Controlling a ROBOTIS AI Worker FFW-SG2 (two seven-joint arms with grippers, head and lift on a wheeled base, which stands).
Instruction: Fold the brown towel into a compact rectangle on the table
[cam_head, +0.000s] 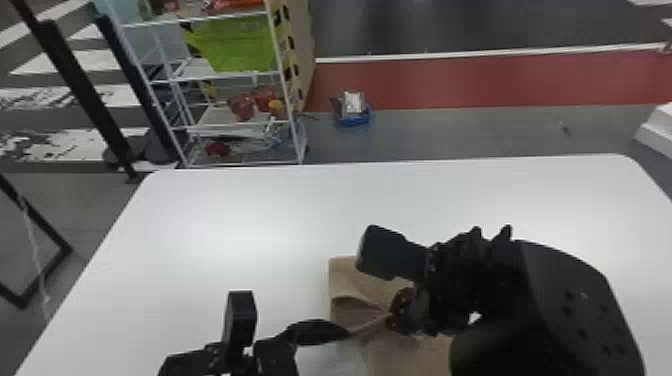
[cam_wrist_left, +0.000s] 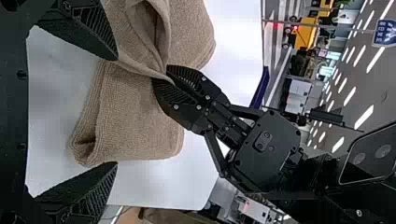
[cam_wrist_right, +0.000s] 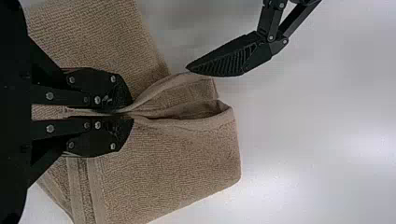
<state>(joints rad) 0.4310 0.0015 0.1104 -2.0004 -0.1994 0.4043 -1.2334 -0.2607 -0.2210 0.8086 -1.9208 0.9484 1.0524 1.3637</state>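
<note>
The right hand (cam_wrist_right: 130, 112) pinches the towel (cam_wrist_right: 173, 158). Beside it, the spread left hand (cam_wrist_left: 116, 111) perhaps touches too; snagging could pull the towel askew.

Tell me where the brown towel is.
In the head view, the brown towel lies low, just right of centre on the white table, a fold pinched in the right gripper.

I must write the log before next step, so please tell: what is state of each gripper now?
Left black gripper: open, fingers apart.
Right black gripper: closed on a fold of the brown towel.
</note>
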